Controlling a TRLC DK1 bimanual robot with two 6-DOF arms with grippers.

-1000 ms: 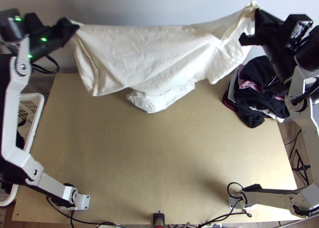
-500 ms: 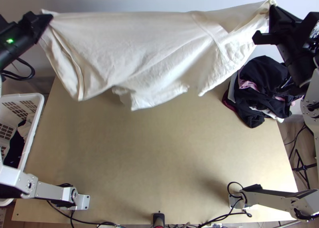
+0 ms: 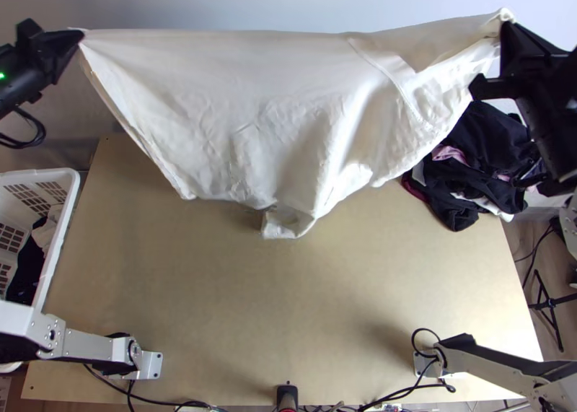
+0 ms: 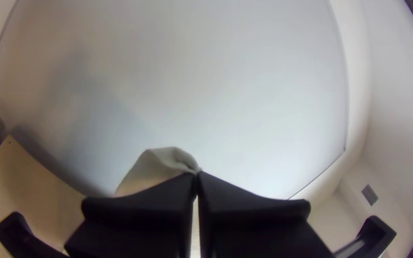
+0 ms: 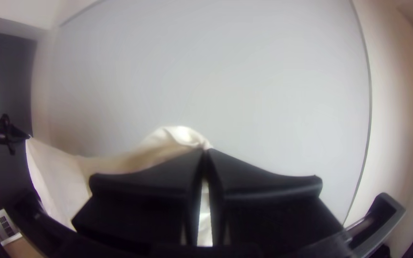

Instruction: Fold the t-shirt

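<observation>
- one white t-shirt (image 3: 238, 109), stretched out above the table (image 3: 216, 304);
- two grippers, left gripper (image 3: 81, 35) and right gripper (image 3: 505, 26), each pinched closed on its upper edge;
- one clothes pile (image 3: 479, 159); one white basket (image 3: 60, 228);
- wooden tabletop; pale wall (image 3: 288, 1) behind

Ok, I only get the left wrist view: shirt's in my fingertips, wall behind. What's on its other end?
Observer: The right gripper, shut on the far end of the t-shirt.
Operator: Top edge sagging?
Observer: Hardly. It runs nearly straight from the left gripper, then rises a little toward the right one.
Operator: Anything by the right side?
Observer: Yes, a pile of dark clothes at the table's far right corner, partly behind the shirt from above.
</observation>
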